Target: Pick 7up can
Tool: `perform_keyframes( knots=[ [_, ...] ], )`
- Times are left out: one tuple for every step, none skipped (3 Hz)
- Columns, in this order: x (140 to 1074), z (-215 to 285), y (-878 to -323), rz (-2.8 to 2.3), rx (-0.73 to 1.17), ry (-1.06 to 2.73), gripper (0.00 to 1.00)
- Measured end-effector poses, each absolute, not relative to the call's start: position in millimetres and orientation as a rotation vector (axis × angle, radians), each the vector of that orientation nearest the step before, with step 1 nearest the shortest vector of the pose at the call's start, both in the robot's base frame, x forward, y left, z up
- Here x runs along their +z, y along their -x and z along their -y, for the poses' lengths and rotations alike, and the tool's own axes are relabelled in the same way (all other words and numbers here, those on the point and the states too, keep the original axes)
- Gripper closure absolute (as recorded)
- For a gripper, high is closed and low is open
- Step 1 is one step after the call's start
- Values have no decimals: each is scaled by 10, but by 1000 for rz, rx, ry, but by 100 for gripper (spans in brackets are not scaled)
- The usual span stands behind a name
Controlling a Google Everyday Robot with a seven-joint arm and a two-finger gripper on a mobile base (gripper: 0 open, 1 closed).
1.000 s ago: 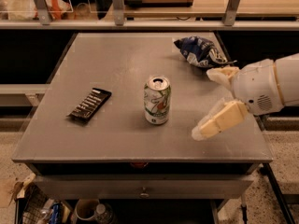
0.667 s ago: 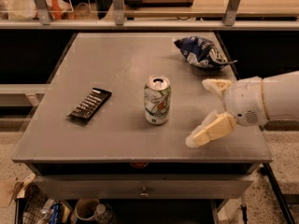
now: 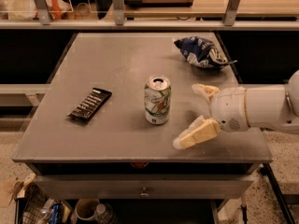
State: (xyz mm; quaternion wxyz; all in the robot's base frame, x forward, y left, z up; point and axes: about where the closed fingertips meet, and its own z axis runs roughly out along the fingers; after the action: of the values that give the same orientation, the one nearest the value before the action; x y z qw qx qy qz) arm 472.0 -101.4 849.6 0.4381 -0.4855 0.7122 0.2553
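Item: 7up can point(image 3: 157, 101), white and green with a silver top, upright near the middle of the desk point(image 3: 107, 64), slightly toward the front edge.
Can contact: nothing touches it, and it stands where it stood a second ago.
Gripper: the gripper point(image 3: 189, 116) sits low over the desk just to the right of the can, with the arm reaching in from the right edge.
Gripper state: fingers spread wide, one toward the back and one toward the front, with nothing held.
Change: over the last second the gripper has slid left and a little forward, so the gap to the can is smaller. The opening between the fingers now faces the can.
Meaning for task: judged as a late approach. The can is not yet between the fingers, so a further leftward advance and then closing remain.
Other stock: blue-and-white chip bag point(image 3: 200, 52) at the right rear; flat black bar point(image 3: 89, 104) at the left. Both are well apart from the can and undisturbed.
Risk: the front finger may nudge the can and tip it.
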Motion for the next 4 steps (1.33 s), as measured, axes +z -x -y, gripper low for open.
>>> perform_keyframes(
  knots=[
    [8533,879,-4831,-1742,638,1200,0],
    [8631,752,-4949,-1708,638,1196,0],
    [8692,617,-5027,-1681,646,1187,0],
    [8775,481,-5100,-1653,658,1177,0]
  ],
)
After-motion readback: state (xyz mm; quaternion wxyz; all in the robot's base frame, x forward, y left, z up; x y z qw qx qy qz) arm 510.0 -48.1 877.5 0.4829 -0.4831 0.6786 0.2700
